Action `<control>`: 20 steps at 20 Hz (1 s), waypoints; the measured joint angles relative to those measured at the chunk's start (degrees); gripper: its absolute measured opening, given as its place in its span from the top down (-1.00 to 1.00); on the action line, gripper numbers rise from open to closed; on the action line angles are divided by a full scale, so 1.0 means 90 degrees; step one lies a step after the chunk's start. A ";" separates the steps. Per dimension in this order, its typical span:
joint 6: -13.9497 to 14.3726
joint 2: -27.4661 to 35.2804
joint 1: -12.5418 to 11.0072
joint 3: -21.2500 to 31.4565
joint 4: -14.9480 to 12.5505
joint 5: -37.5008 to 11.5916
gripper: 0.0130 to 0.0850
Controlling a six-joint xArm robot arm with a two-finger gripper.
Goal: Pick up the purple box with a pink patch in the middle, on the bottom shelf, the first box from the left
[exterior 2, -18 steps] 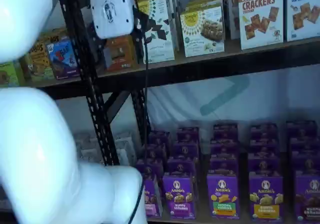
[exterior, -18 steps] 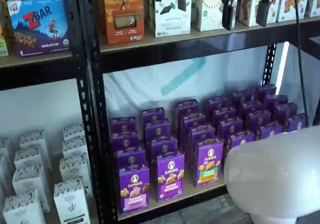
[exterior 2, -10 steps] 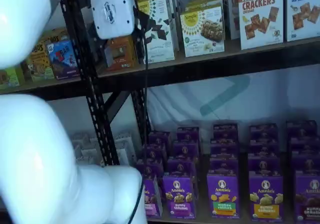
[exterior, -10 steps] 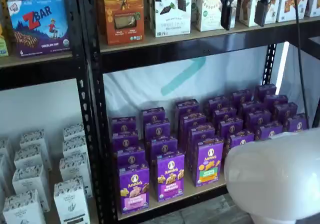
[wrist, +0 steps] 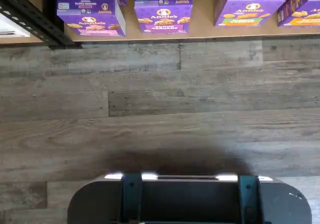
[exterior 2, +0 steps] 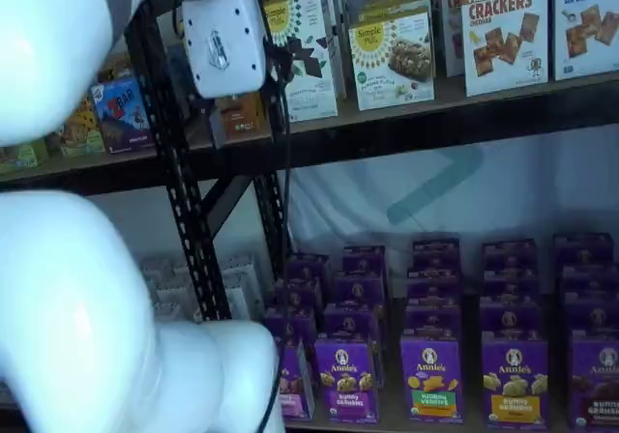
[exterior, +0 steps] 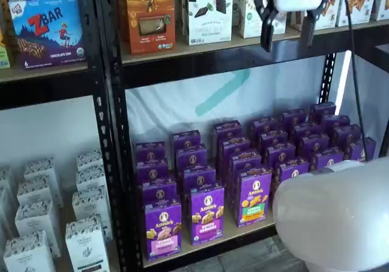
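The purple box (exterior: 163,228) stands at the front of the bottom shelf (exterior: 243,232), at about 7 o'clock in a shelf view. The hand (exterior: 287,29), at 1 o'clock, hangs open and empty. It should descend squarely over that carton, clearing neighbours. Three front cartons show there.

Gripper (exterior: 285,32): white boxy body, rounded corners, two black fingers (exterior: 266,34) hanging beneath. Thin black cable (exterior: 355,96) trailing down beside it. In other shelf view, gripper body (exterior 2: 224,37) shows small dark emblem on side face. Arm (exterior 2: 68,288): big glossy white rounded casings, smooth, bulbous, black cable along lower one.
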 joint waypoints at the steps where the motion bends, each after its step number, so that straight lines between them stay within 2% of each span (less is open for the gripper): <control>1: 0.0026 -0.0001 0.0027 0.0092 -0.0001 -0.0075 -1.00; 5: 0.0191 0.0014 0.0205 0.0511 -0.0035 -0.0412 -1.00; 9: 0.0293 0.0027 0.0294 0.0993 0.0084 -0.0826 -1.00; 14: 0.0436 -0.0049 0.0461 0.1733 0.0150 -0.1651 -1.00; 20: 0.0821 0.0085 0.0857 0.2508 -0.0112 -0.2619 -1.00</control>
